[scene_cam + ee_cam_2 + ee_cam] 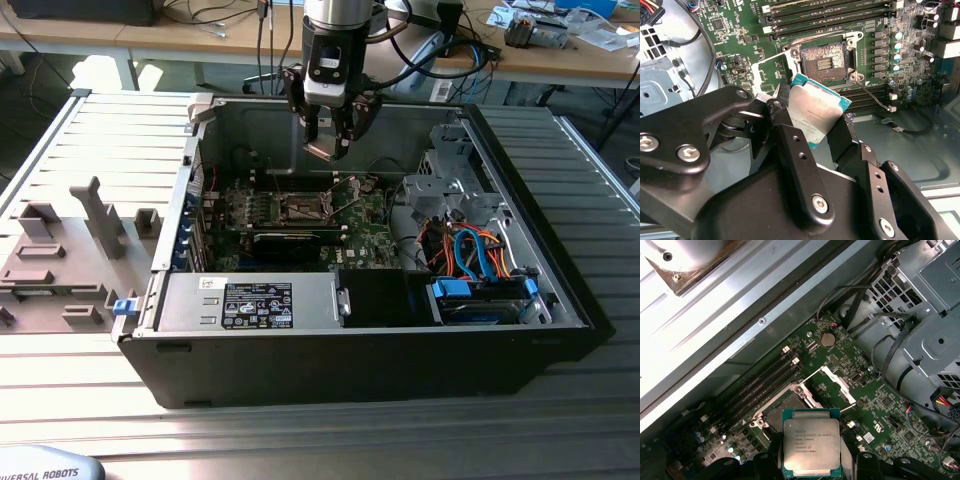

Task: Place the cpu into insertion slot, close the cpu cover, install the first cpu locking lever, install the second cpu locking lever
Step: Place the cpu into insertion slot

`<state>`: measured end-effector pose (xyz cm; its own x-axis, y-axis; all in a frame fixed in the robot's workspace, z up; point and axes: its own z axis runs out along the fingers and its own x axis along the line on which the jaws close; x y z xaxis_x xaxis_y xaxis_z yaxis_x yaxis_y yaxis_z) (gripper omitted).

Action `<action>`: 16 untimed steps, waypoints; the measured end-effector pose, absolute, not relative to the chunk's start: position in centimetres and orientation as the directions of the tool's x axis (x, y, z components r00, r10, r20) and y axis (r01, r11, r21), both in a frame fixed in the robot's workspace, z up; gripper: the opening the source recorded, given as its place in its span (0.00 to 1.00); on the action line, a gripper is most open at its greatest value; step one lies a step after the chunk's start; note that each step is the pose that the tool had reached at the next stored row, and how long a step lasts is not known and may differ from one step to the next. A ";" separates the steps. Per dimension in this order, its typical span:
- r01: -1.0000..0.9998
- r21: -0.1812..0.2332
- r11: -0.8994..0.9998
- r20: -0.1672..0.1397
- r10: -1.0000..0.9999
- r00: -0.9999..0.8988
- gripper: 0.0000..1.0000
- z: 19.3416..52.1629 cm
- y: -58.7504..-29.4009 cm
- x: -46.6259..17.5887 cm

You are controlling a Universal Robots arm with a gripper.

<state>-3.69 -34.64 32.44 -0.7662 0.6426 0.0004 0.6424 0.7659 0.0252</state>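
My gripper (329, 138) hangs inside the open computer case, above the motherboard, shut on the cpu (321, 151). In both wrist views the cpu (816, 111) (811, 445) shows its silver-grey top, pinched at two opposite edges by the black fingers (791, 131). The insertion slot (824, 62) (782, 408) lies open and bare on the board a short way below the chip. The cpu cover (836, 383) (764, 74) is swung up beside it. A thin locking lever (874, 97) stands free next to the slot.
Memory slots (830, 17) run along two opposite sides of the slot. A grey drive cage (450, 185) with orange and blue cables (478, 255) fills the case on the exterior view's right. A labelled power supply (255, 302) sits at the front. Grey fixtures (95, 230) stand outside on the exterior view's left.
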 end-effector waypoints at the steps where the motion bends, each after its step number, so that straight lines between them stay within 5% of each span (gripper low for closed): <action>1: 0.644 0.025 0.765 0.000 0.644 -0.765 0.54 32.4 -34.6 -3.7; 16: 0.655 0.025 0.755 0.000 0.655 -0.756 0.54 32.4 -34.6 -3.7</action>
<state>-3.69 -34.63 32.43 -0.7556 0.6551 0.0005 0.6549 0.7553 0.0251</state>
